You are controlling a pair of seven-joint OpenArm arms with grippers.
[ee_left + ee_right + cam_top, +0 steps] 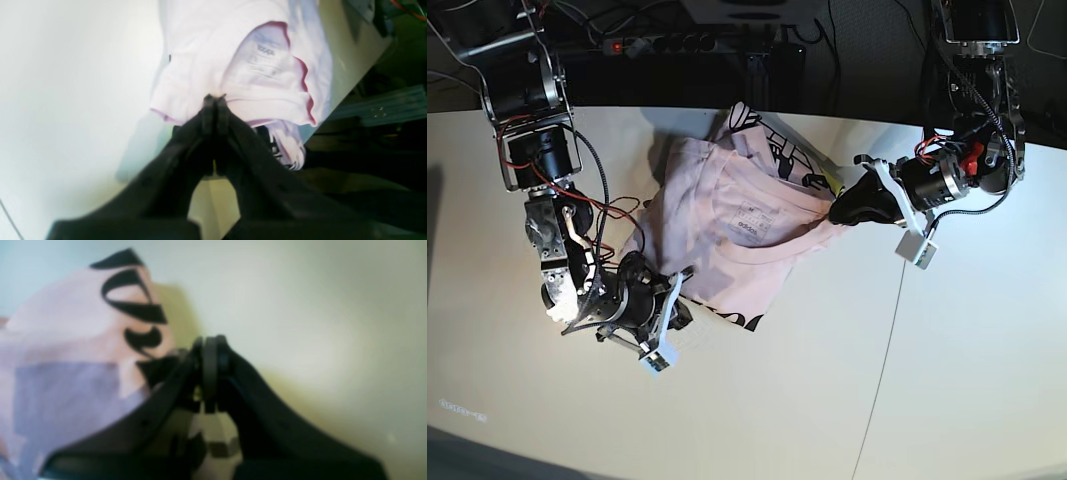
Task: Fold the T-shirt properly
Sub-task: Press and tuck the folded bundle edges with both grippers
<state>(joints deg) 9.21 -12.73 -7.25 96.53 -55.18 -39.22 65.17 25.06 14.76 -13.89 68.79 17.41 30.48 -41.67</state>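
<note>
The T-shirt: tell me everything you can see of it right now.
The T-shirt is pale pink, soft cotton by the look, crumpled and partly folded, held partly off the table. Black lettering shows along its far and near edges, and the printed neck label faces up near the middle. The left gripper is shut on its edge near the collar; the right gripper is shut at its lettered near corner, though that wrist view is blurred.

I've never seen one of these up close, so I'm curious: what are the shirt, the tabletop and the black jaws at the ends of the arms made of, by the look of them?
The T-shirt looks like soft matte knit fabric, probably cotton: it creases and droops. The table looks like a smooth, hard, pale board with a slight sheen and a thin seam; which material is unclear. The left gripper and right gripper look like matte black moulded plastic, jaws shut.
</note>
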